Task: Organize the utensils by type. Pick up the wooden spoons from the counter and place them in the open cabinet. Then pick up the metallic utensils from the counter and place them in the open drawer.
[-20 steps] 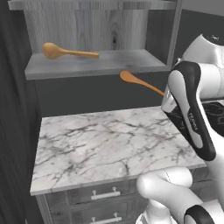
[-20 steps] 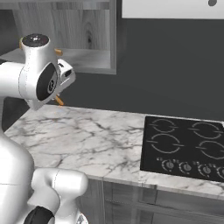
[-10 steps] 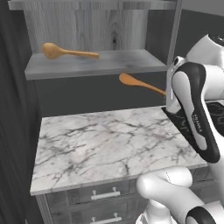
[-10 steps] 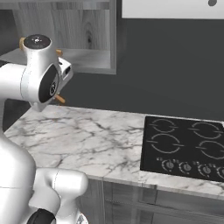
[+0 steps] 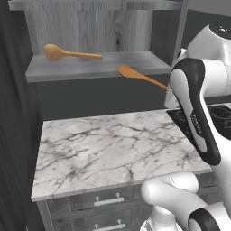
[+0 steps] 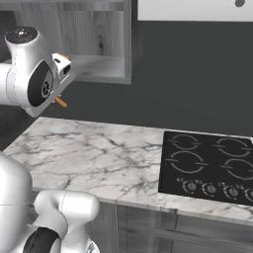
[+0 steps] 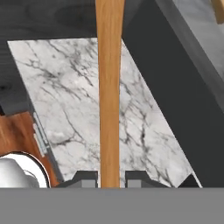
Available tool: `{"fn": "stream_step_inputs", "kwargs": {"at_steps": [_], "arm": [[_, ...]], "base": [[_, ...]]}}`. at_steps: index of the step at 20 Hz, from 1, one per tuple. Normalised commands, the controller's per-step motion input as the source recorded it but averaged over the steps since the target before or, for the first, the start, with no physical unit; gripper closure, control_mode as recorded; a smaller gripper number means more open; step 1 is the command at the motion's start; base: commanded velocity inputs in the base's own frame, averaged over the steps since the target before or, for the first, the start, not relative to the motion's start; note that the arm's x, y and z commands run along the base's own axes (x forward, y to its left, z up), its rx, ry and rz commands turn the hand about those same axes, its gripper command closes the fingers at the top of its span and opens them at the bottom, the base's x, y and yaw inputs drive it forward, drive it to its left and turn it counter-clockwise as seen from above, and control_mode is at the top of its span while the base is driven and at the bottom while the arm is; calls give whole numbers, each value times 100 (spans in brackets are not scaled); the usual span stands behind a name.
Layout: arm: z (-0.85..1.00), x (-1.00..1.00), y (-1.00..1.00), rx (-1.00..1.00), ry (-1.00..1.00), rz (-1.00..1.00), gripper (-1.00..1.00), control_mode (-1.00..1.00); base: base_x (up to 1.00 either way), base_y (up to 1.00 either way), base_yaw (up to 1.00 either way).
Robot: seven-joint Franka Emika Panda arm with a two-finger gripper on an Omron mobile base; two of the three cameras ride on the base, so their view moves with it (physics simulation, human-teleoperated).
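A wooden spoon [image 7: 109, 87] sits clamped by its handle between the two dark fingertips of the robot's gripper [image 7: 110, 178], jaws drawn narrow on the shaft, above the white marble counter [image 5: 108, 149]. The spoon's long axis runs straight out ahead of the tool, bowl end leading; in the left base view that bowl [image 5: 125, 71] hangs at the front lip of the open cabinet's shelf [image 5: 94, 67], handle trailing back toward the wrist. The other wooden spoon [image 5: 67, 53] already lies on that shelf, farther in and off to the bowl's far side, well apart from the held one. By the look of it, the placing turns on carrying the spoon onward along its own length, over the shelf edge, before letting go.
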Motion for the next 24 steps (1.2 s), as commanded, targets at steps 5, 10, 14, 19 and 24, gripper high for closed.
{"fn": "stream_step_inputs", "kwargs": {"at_steps": [5, 10, 14, 19, 24], "arm": [[1, 14, 1, -5, -18, -7, 100, -100], [5, 24, 2, -9, -15, -5, 100, -100], [22, 31, 0, -6, -3, -2, 100, -100], [20, 50, 0, -7, 0, 0, 100, -100], [17, 61, 0, -8, 0, 0, 100, -100]], "base": [[0, 0, 0], [0, 0, 0], [0, 0, 0], [0, 0, 0], [0, 0, 0]]}}
